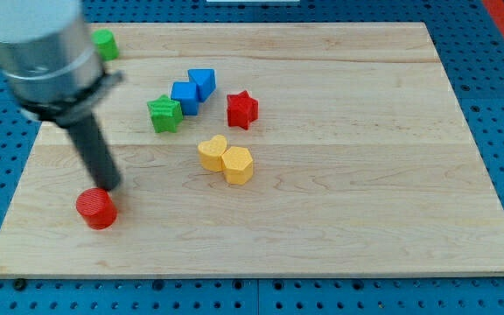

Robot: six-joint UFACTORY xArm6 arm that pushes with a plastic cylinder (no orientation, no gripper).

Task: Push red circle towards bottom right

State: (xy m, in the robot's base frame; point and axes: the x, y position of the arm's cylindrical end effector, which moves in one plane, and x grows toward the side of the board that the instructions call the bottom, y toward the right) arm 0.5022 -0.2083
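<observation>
Rod ending in my tip (109, 187) is touching the red circle (95, 208) at its upper right edge; no jaws, nothing being gripped.

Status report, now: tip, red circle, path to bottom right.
My tip at red circle's upper right edge, apparently touching. Circle sits near board's bottom left. No blocks between it and bottom right.

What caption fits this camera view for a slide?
My tip touches the red circle from its upper right, near the wooden board's lower left; the other blocks lie further up.
</observation>
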